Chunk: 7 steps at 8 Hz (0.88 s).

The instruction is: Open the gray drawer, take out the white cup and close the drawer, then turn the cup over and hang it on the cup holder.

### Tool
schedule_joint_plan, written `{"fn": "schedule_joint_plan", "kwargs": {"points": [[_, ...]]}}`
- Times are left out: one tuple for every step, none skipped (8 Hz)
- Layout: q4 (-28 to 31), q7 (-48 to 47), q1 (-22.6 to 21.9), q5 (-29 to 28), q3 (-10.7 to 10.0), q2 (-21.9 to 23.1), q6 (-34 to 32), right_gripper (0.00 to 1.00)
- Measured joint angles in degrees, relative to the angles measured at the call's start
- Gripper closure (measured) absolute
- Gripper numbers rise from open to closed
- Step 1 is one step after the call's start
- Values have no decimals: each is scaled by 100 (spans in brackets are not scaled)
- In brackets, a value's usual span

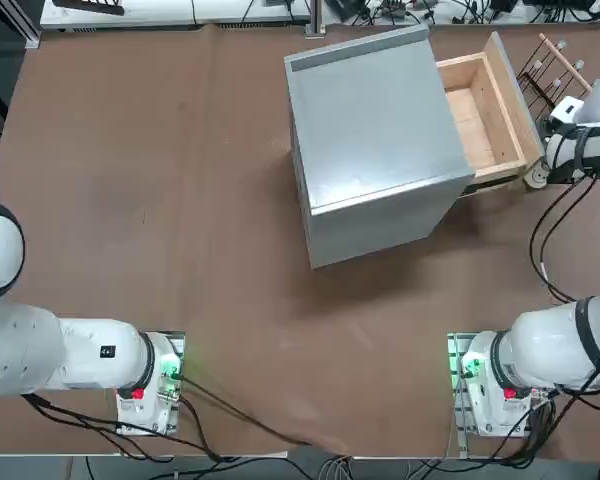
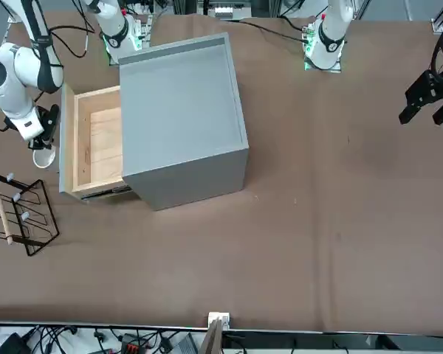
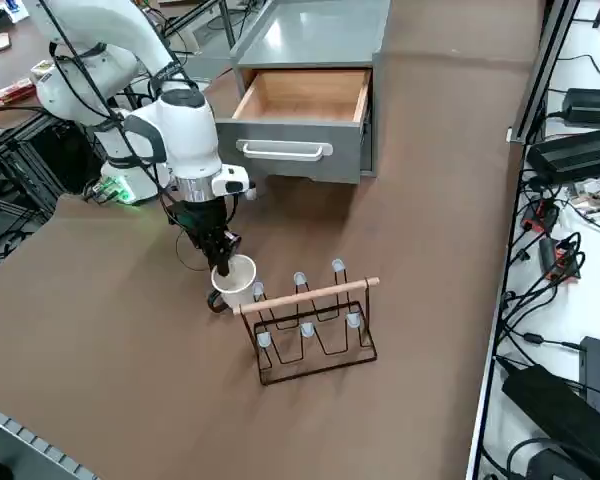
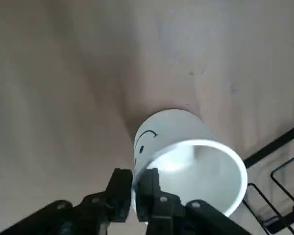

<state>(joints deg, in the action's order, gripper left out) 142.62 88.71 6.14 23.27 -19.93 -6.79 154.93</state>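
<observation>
The white cup [image 3: 237, 278] stands mouth up on the brown table, close beside one end of the cup holder [image 3: 310, 322]. My right gripper [image 3: 223, 262] reaches down onto its rim. In the right wrist view the gripper [image 4: 134, 192] pinches the wall of the cup [image 4: 186, 147], one finger inside and one outside. The gray drawer [image 3: 302, 96] is pulled out of its cabinet [image 1: 375, 130], and its wooden inside holds nothing. From the front, the cup [image 2: 43, 156] sits between the drawer [image 2: 96, 140] and the cup holder [image 2: 18, 214].
The cabinet takes up the table's middle, with the drawer front and its handle [image 3: 284, 152] sticking out toward my right arm. The cup holder [image 1: 555, 70] stands near the table's right edge. Cables trail by the arm bases.
</observation>
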Motion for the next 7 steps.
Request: {"fn": "schedule_joint_plan", "kwargs": {"points": [[-11, 0, 0, 0, 12, -7, 7, 67], [-51, 0, 0, 0, 21, 9, -7, 49], [-142, 0, 0, -19, 26, 85, -164, 32], [-308, -1, -11, -137, 46, 260, -532, 14], [-554, -25, -80, -484, 98, 523, -1110, 0], [-902, -104, -229, -929, 145, 796, -1902, 1], [-1359, -218, -350, -1295, 176, 979, -2784, 18]]}}
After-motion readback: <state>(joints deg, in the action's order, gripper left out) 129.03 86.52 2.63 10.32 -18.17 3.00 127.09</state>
